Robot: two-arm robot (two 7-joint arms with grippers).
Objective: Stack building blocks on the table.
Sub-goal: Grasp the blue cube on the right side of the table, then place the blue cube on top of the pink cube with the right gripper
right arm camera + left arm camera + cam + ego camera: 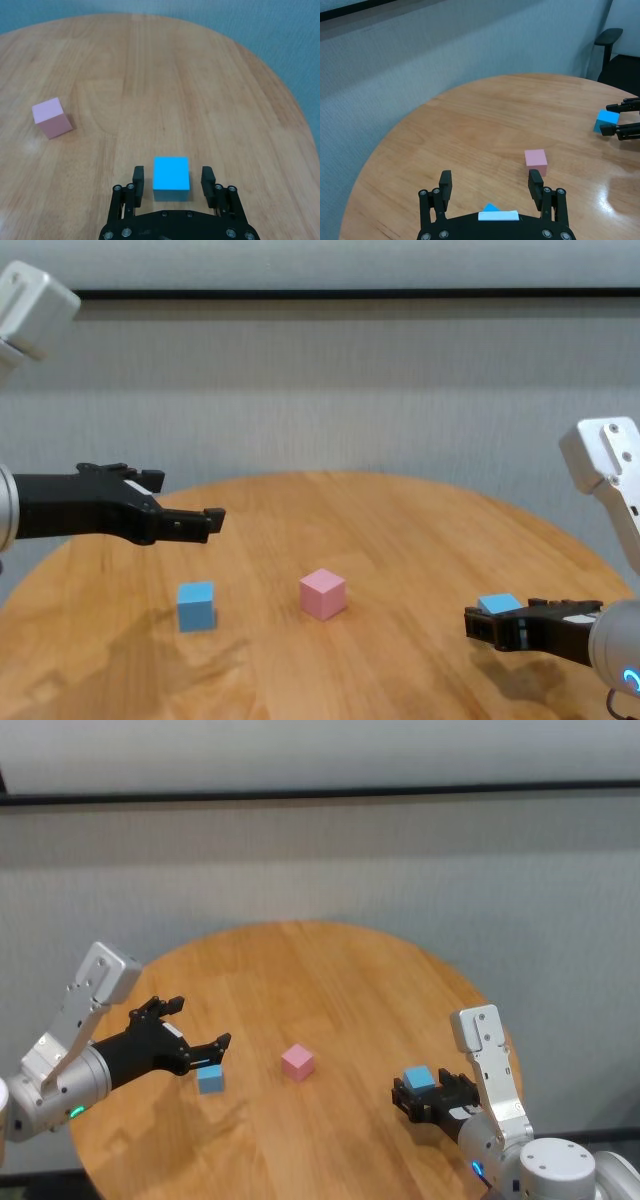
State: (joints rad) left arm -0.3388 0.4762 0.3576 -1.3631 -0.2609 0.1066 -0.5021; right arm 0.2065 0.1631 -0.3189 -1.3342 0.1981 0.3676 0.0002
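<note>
Three small matte cubes lay on the large round table [330, 970] with its light brown wood-plank top: two light blue and one pale pink. None was stacked; each sat apart from the others on the wood.

The pale pink cube [297, 1062] stood near the middle of the table, a little toward the near edge, with nothing touching it. It also showed in the chest view [323, 594], in the left wrist view [536, 161] and in the right wrist view [51, 117].

The first light blue cube [210, 1079] rested on the robot's left side of the table, well apart from the pink one. The left gripper [195, 1042] hung in the air above it with its two black fingers spread wide and nothing between them. In the chest view the gap between that gripper [185, 520] and the cube [196, 605] below it was plain. The left wrist view showed only a corner of this cube [491, 207] peeking past the gripper's body.

The second light blue cube [418, 1078] was on the robot's right side, near the table's edge. The right gripper [425, 1098] was down at its level, one finger on either side of it. In the right wrist view a narrow slit of wood showed between the cube [171, 177] and each finger [138, 181], so the jaws stood around the cube without yet pressing it. Whether the cube still rested on the table could not be told for sure.
</note>
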